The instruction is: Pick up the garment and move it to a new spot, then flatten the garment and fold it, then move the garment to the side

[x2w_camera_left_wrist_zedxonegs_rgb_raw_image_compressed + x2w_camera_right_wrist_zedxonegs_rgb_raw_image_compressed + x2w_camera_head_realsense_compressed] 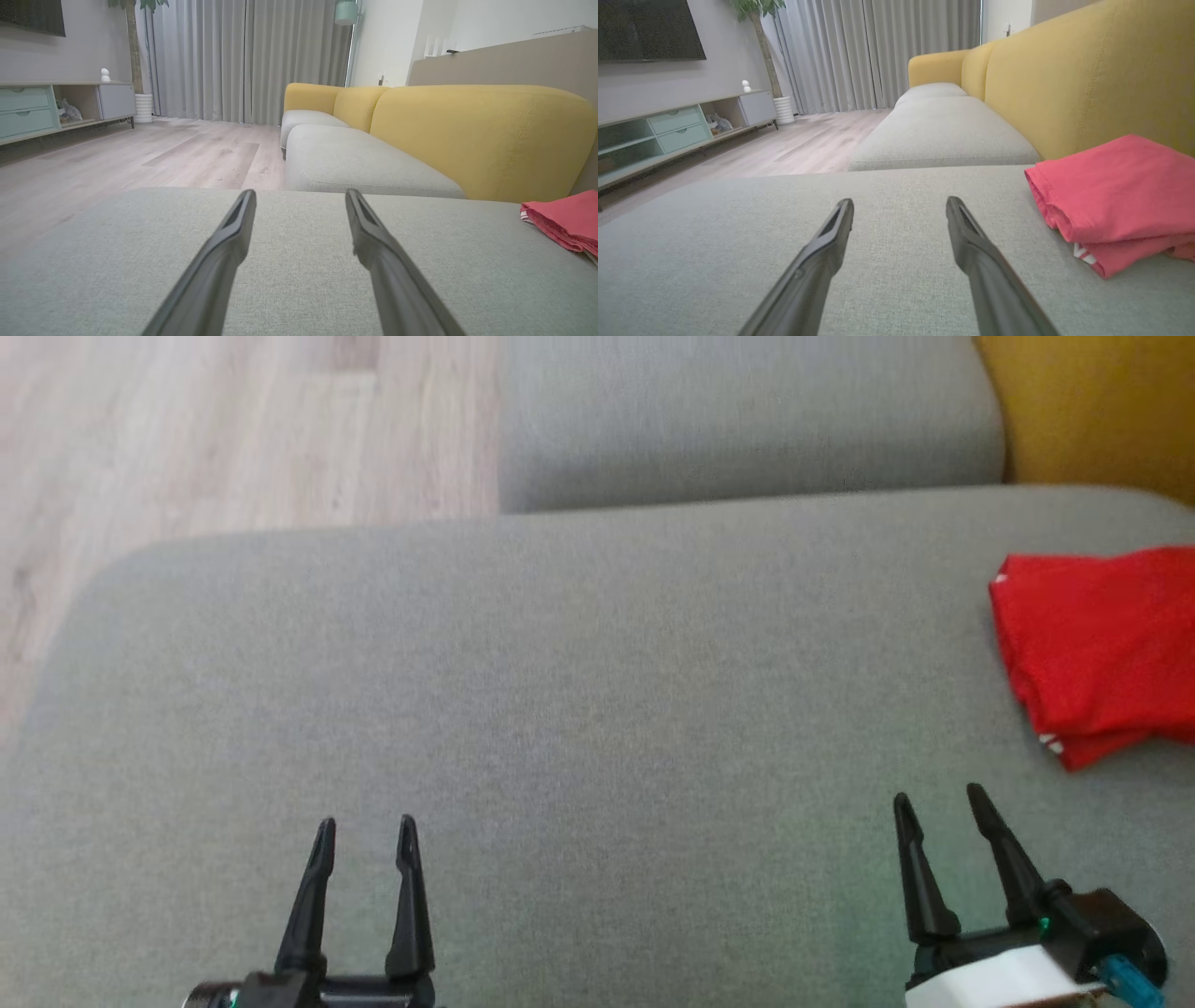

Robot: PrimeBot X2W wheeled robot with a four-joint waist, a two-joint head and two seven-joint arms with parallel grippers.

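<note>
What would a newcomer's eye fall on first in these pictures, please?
A folded red garment stands out, lying on the right side of the grey sofa cushion, near the yellow backrest. The left pincer and right pincer hover open and empty over the bare fabric.

I see the folded red cloth garment [1097,649] lying at the far right of the broad grey fabric seat cushion [560,691], ahead and right of my right gripper [938,795]. My left gripper [366,825] hovers well apart, lower left. A second grey cushion [747,420] lies behind; pale wooden floor [187,439] lies left.
</note>
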